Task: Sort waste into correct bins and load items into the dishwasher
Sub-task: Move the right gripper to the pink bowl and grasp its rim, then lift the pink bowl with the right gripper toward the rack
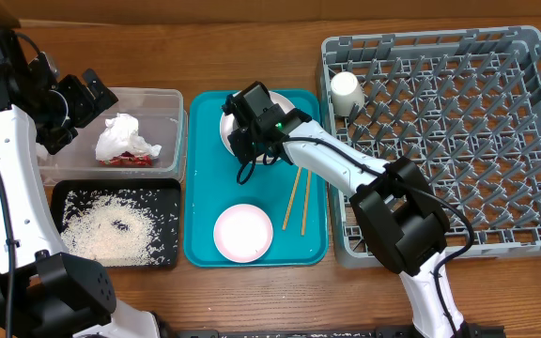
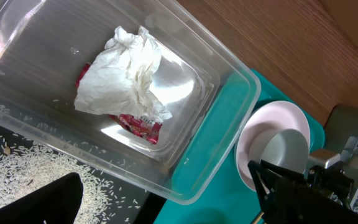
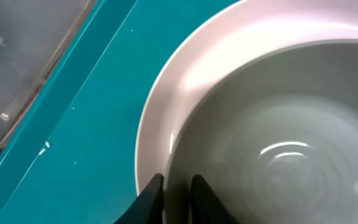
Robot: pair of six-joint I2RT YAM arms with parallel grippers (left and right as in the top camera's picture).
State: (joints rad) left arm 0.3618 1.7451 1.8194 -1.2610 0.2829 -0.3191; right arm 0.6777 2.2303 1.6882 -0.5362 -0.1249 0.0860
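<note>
Wooden chopsticks (image 1: 299,199): 2 | cup (image 1: 347,91): 1 (in rack (image 1: 421,39)) | bowl (image 2: 284,152): 1 | napkin (image 1: 120,136): 1

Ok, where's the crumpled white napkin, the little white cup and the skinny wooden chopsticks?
crumpled white paper napkin (image 1: 120,136), overhead view, middle of its folds
little round white cup (image 1: 347,89), overhead view, its top
thin wooden chopsticks (image 1: 291,199), overhead view, halfway along one stick

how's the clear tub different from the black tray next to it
The clear tub is deep with see-through walls; the black tray is shallow and opaque. The clear tub holds a crumpled napkin and a red packet; the black tray holds loose rice. Both are rectangular and sit beside the teal tray.
</note>
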